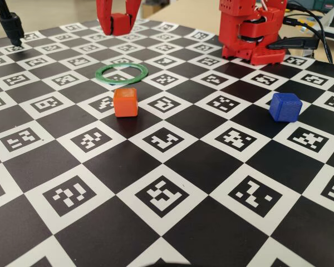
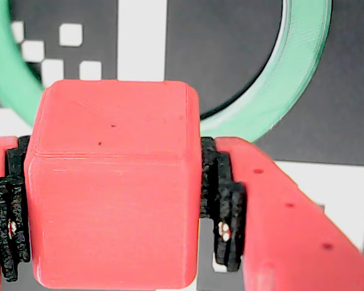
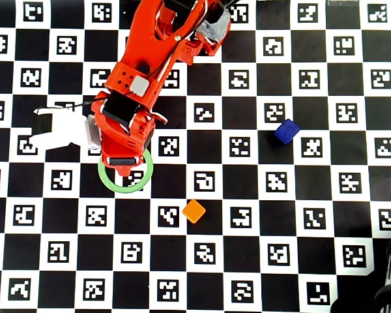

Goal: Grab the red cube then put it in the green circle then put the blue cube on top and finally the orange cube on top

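A flat board (image 1: 172, 167) printed with a black-and-white checker pattern of square markers covers the work surface. In the fixed view, the red two-finger gripper (image 1: 120, 25) is seen raised at the far edge of the board, its fingers closed around the small matte red cube (image 1: 121, 23), clear of the surface. The thin flat green ring (image 1: 121, 73) lies just in front of it, the small bright orange cube (image 1: 126, 102) sits near the ring on the viewer's side, and the small deep-blue cube (image 1: 285, 106) rests well apart to the right. In the wrist view, the red cube (image 2: 112, 188) is pinched between black pads (image 2: 227, 206) on both sides, with an arc of the green ring (image 2: 291, 85) visible beyond it. In the overhead view, the gripper (image 3: 122, 163) hangs over the upper-left part of the ring (image 3: 143, 184); the orange cube (image 3: 193, 210) is placed lower right of it and the blue cube (image 3: 287, 131) far right.
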